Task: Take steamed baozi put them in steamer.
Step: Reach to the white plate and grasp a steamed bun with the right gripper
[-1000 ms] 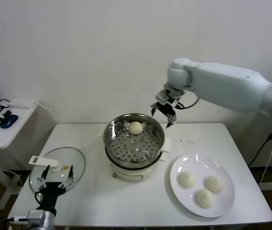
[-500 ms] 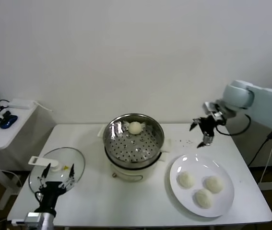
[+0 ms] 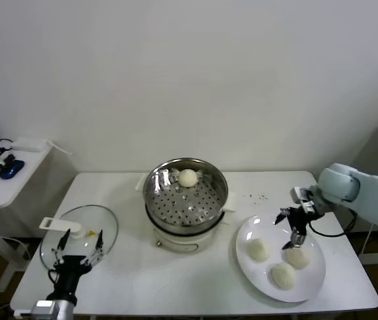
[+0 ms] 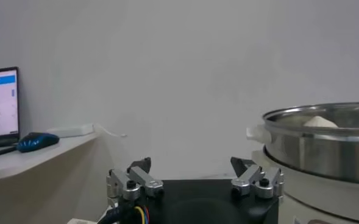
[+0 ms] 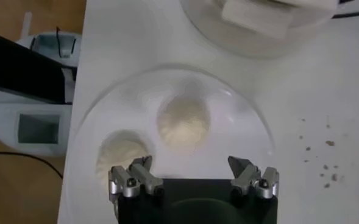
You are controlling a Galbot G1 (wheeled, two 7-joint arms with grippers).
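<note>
Left gripper (image 3: 77, 251) is idling, fingers spread, holding nothing, near the glass lid (image 3: 79, 233). One bun (image 3: 188, 177) is sitting in the steamer (image 3: 185, 193). Three buns (image 3: 261, 250) are waiting on the plate (image 3: 312, 280). Right gripper (image 3: 294, 227) is hovering over them, jaws wide, empty. Judgement: buns look soft and light; pinching gently across the dome's sides seems safest.

Steamer (image 3: 169, 183): round shiny perforated steel basket, upright at table centre, holding one cream baozi (image 3: 188, 177) at its far rim. Three baozi (image 3: 259, 250) lie near the table's front right corner.
</note>
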